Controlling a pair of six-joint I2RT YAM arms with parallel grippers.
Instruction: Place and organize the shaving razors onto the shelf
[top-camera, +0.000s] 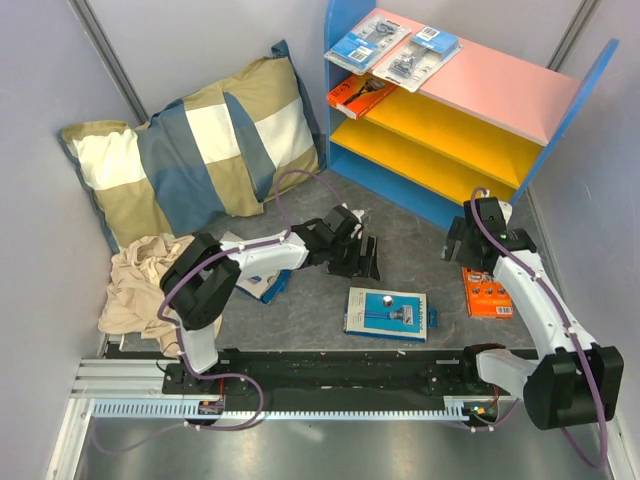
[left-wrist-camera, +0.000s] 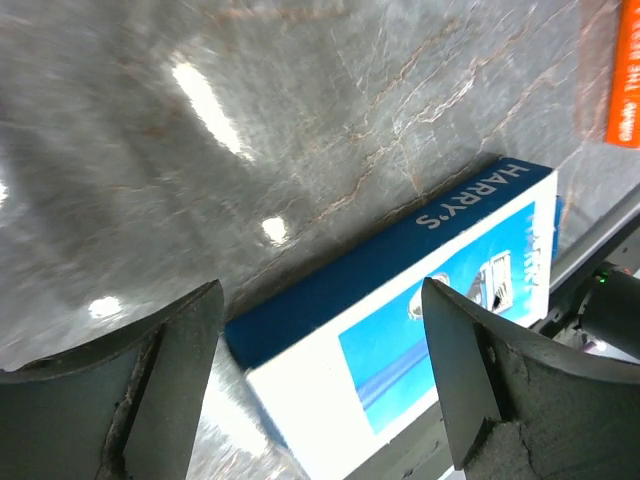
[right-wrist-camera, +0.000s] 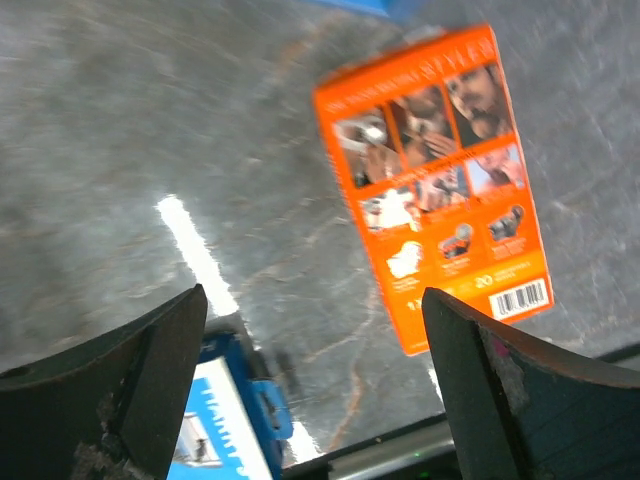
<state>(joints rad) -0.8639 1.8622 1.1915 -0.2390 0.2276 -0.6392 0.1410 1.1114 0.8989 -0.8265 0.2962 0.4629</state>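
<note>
Two clear blister razor packs lie on the shelf's pink top board. An orange razor box sits on the upper yellow board. A blue-and-white razor box lies flat on the table; in the left wrist view it lies below my open, empty left gripper. An orange box lies at the right, just past my open, empty right gripper. Another blue-and-white box is partly hidden under the left arm.
A striped pillow leans at the back left, with a crumpled beige cloth in front of it. Grey walls close in both sides. The arms' mounting rail runs along the near edge.
</note>
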